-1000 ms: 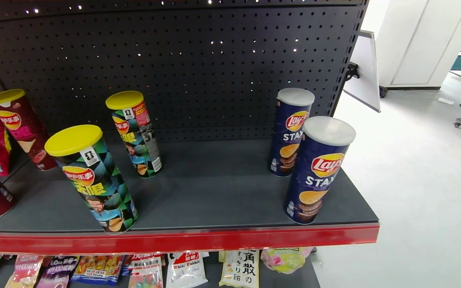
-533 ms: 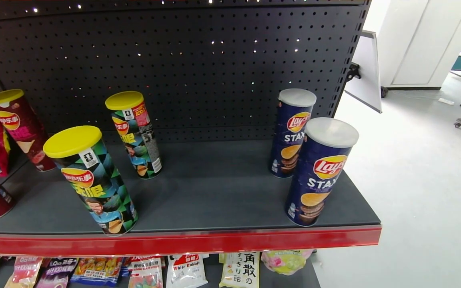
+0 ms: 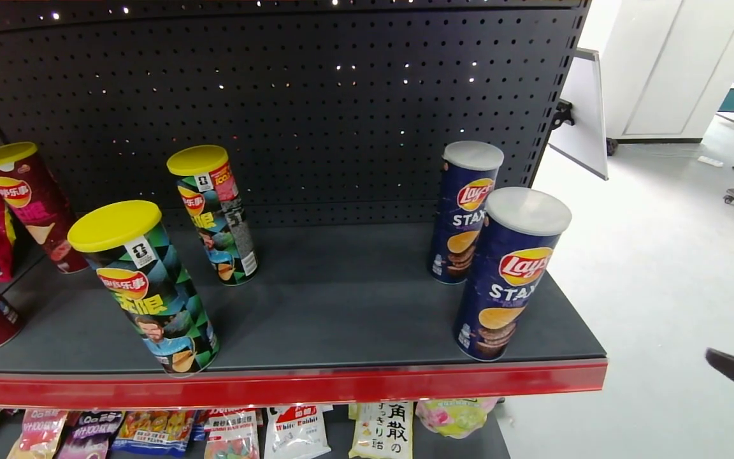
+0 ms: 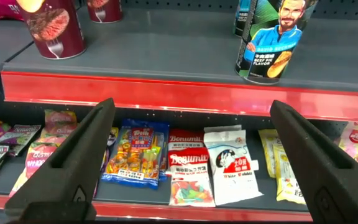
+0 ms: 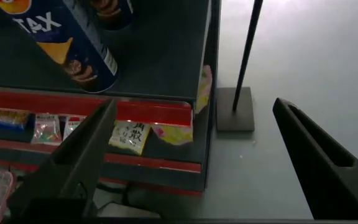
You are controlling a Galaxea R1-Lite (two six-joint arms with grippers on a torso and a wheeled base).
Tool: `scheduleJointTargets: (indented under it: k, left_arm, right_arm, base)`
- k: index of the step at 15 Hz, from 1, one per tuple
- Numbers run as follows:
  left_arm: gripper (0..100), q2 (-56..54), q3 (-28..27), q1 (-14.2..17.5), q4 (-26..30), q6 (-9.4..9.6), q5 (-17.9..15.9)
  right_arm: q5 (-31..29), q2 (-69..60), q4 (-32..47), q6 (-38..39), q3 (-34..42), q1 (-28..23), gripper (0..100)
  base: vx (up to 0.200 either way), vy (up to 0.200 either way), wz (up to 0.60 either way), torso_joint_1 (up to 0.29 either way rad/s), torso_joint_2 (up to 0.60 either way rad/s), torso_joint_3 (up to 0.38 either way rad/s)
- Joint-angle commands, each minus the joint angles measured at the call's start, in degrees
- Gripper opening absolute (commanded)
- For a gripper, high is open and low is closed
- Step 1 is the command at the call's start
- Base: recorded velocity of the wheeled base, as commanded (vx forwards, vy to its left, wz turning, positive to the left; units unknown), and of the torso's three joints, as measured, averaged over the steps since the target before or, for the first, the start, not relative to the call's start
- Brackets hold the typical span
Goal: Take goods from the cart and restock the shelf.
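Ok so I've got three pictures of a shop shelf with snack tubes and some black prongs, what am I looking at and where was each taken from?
This is a two-armed robot restocking a store. The wide picture comes from a camera on its head, facing a dark grey shelf with a red front edge. On it stand two dark blue tubes with grey lids, two green-patterned tubes with yellow lids, and a maroon tube with a yellow lid. The other two pictures come from cameras on its wrists. The black prongs are the left gripper and right gripper, both open, holding nothing.
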Motion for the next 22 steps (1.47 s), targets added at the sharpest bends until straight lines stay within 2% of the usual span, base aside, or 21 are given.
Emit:
scheduleJointTargets:
  k: [1, 5, 11, 22]
  left_arm:
    - [100, 0.11, -0.01, 0.01, -0.04, -0.01, 0.02]
    - [100, 0.11, -0.01, 0.01, -0.04, -0.01, 0.02]
    - [100, 0.11, -0.01, 0.01, -0.04, -0.01, 0.02]
    - [100, 0.11, -0.01, 0.01, -0.04, -0.01, 0.02]
  right_arm:
    - [-0.84, 19.57, -0.05, 0.06, -7.21, 1.62, 100]
    - [-1.19, 27.48, -5.14, 0.23, -8.36, 1.18, 100]
    - [-1.1, 34.16, -6.46, -0.21, -9.5, 1.62, 100]
    - [-1.45, 39.17, -8.22, -2.49, -11.26, 6.1, 100]
  base:
    - [0.0, 0.0, 0.0, 0.0, 0.0, 0.0]
    - [0.0, 0.0, 0.0, 0.0, 0.0, 0.0]
    - [0.0, 0.0, 0.0, 0.0, 0.0, 0.0]
    - [0.0, 0.0, 0.0, 0.0, 0.0, 0.0]
